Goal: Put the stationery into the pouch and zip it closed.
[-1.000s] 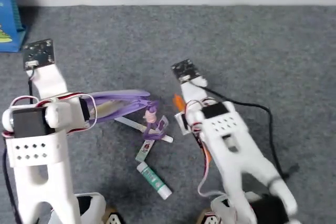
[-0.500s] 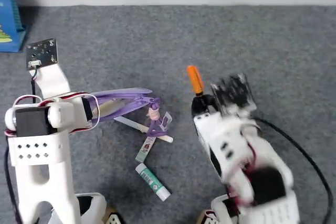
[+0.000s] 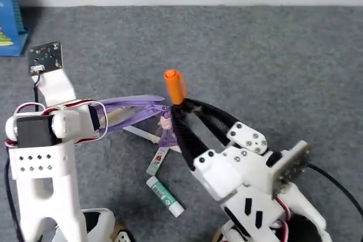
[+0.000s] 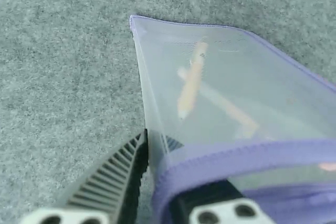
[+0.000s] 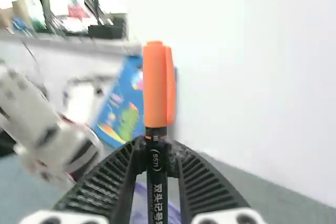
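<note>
Near the front edge of the worktop [image 3: 283, 55] lies a glue stick [image 3: 165, 195], hard, round, likely to roll. Mid-worktop, the left claw [image 4: 149, 145] pinches the pouch [image 4: 220, 93] by its purple zip band; the clear film looks thin and floppy, so that stiffer band seems the best hold. Just beyond, the right claw [image 5: 156, 148] grips a light, rigid orange-capped marker [image 5: 156, 87] by its smooth black barrel.

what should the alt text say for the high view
The right arm has its jaws clamped on an orange-capped marker, held right by the end of a clear, purple-edged pouch that the left arm holds. A glue stick lies on the grey table, nearer the arms' bases.
</note>
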`<state>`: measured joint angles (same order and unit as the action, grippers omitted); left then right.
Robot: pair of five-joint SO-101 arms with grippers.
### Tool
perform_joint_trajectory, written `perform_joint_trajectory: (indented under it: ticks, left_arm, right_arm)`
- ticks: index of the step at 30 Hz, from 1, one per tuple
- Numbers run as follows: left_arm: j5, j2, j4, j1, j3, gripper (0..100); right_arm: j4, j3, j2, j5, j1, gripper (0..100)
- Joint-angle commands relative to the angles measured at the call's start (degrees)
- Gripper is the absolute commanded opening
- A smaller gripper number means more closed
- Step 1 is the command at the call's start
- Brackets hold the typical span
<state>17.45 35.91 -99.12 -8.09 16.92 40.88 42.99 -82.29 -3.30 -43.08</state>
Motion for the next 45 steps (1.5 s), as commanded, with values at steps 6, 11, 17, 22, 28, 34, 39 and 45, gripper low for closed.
perform_joint_trajectory:
  ticks: [6, 11, 17, 22, 28, 34, 39, 45]
  left_arm:
    - [0.6, -0.5, -1.3, -0.1, -0.8, 1]
    - [0.6, -0.6, -1.3, -0.1, -0.7, 1]
    - [0.6, -0.7, -1.3, 0.0, -0.7, 1]
    - [0.6, -0.7, -1.3, 0.0, -0.7, 1]
    - [0.6, -0.7, -1.3, 0.0, -0.7, 1]
    - [0.6, -0.7, -1.3, -0.1, -0.7, 1]
    - [0.6, -0.7, -1.3, -0.1, -0.7, 1]
    - [0.6, -0.7, -1.3, -0.1, -0.7, 1]
  right_arm:
    - [-21.0, 5.1, 8.5, -2.3, -2.5, 0.8]
    - [-39.2, 15.5, 10.5, -1.7, -6.5, 0.8]
    - [-51.6, 21.5, 14.9, -1.7, -7.2, 0.8]
    - [-59.7, 21.5, 21.3, -1.7, -7.2, 0.8]
    - [-68.5, 21.5, 31.0, -1.6, -6.8, 0.8]
    - [-68.6, 24.6, 34.6, -0.6, -6.2, 0.9]
    - [-68.9, 29.6, 34.4, 7.3, -6.0, 1.0]
    - [-61.2, 30.3, 27.5, 8.4, -6.0, 14.7]
